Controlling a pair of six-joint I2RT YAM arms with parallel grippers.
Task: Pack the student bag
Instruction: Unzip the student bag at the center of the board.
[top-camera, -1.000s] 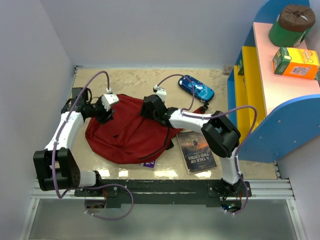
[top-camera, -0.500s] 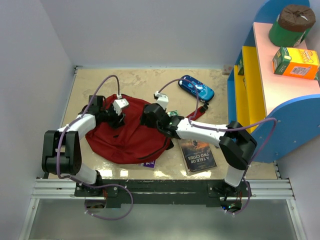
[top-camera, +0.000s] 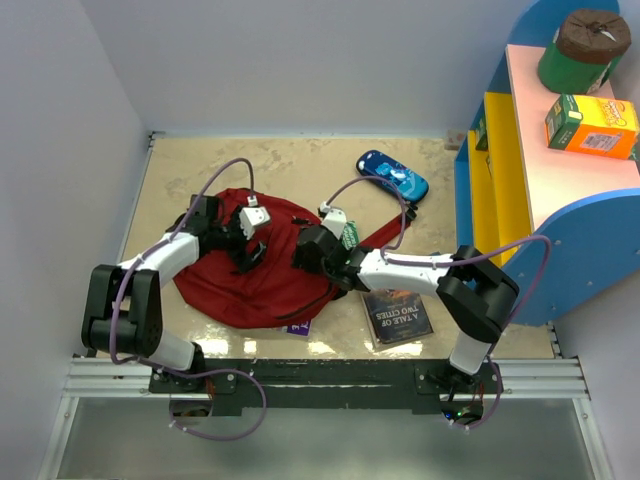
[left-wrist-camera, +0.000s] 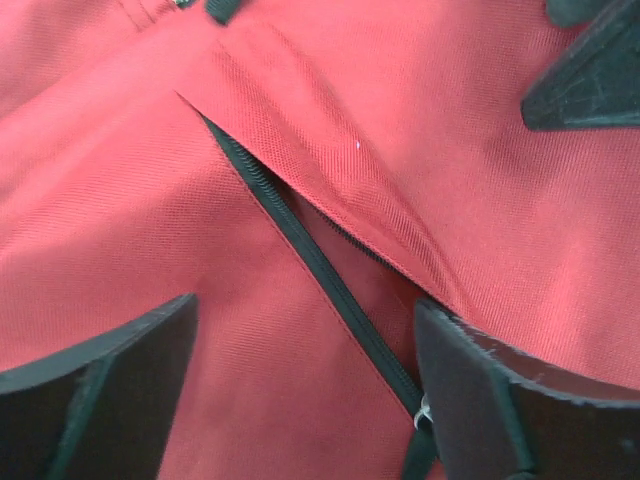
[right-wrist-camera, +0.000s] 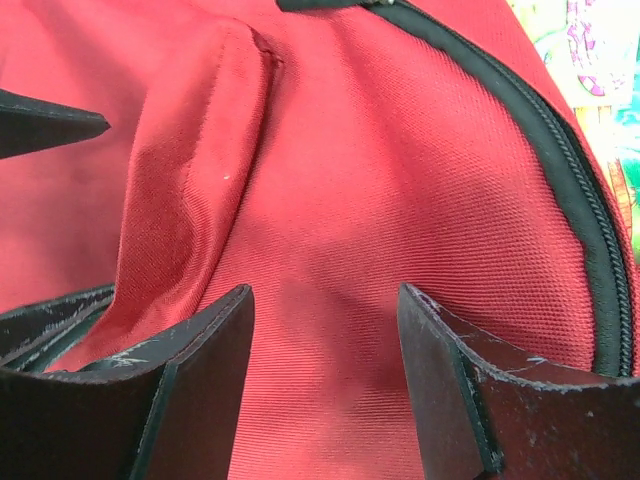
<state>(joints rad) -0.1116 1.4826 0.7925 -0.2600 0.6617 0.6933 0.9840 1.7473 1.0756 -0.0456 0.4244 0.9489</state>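
Observation:
The student bag is a dark-red fabric backpack lying flat on the table with a red strap trailing right. My left gripper is open and presses onto its top left. In the left wrist view the left gripper straddles the black zipper, and the zipper pull lies by the right finger. My right gripper is open over the bag's top right. In the right wrist view the right gripper is empty above the red fabric, beside the curved zipper.
A blue pencil case lies at the back right. A dark book lies right of the bag. A green patterned item sits by the right wrist. A purple item pokes out under the bag. A blue-and-yellow shelf stands right.
My left gripper has moved right onto the bag's middle. My right gripper has drawn nearer and slightly right. The bag's fabric has shifted under them.

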